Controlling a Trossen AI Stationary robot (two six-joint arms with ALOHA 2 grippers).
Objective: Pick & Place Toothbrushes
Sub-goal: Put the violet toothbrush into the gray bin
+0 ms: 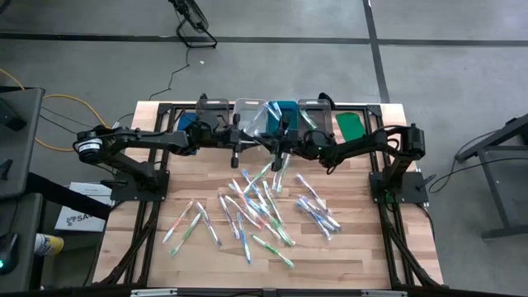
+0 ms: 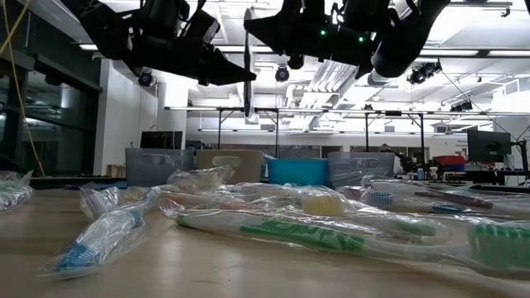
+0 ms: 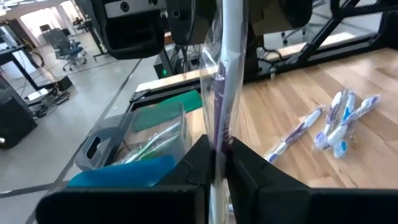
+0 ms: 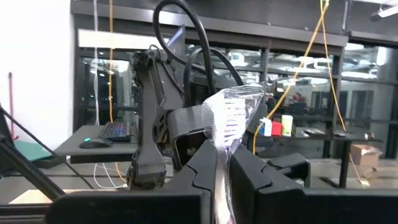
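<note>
One toothbrush [image 3: 222,74] in a clear wrapper, with purple accents, stands upright in the air over the table's far middle. My left gripper [image 3: 217,155] and my right gripper [image 4: 222,163] are both shut on it. In the low view the toothbrush [image 2: 248,99] hangs between the left gripper [image 2: 247,76], which comes from the left, and the right gripper [image 2: 252,25], which comes from the right and sits higher. Its bristled head [image 4: 231,115] shows past the right fingers. Many more wrapped toothbrushes [image 1: 264,202] lie scattered flat on the wooden table. My left gripper pinches the wrapped handle [image 3: 219,134] between its two fingers, about midway along, coming roughly level from the table's left and lying across it. The toothbrush stands upright, clear of the table. My right gripper pinches the wrapped toothbrush just below its head [image 4: 224,146] between its two fingers, coming from the table's right and slanting slightly upward. The head sticks up above the fingers.
A row of bins stands along the far edge: grey [image 1: 213,111], clear [image 1: 252,115], teal [image 1: 285,111] and another clear one [image 1: 313,111], with a green lid [image 1: 351,124] beside them. The clear bin [image 3: 134,140] holds a few toothbrushes. Bare wood lies at the near corners.
</note>
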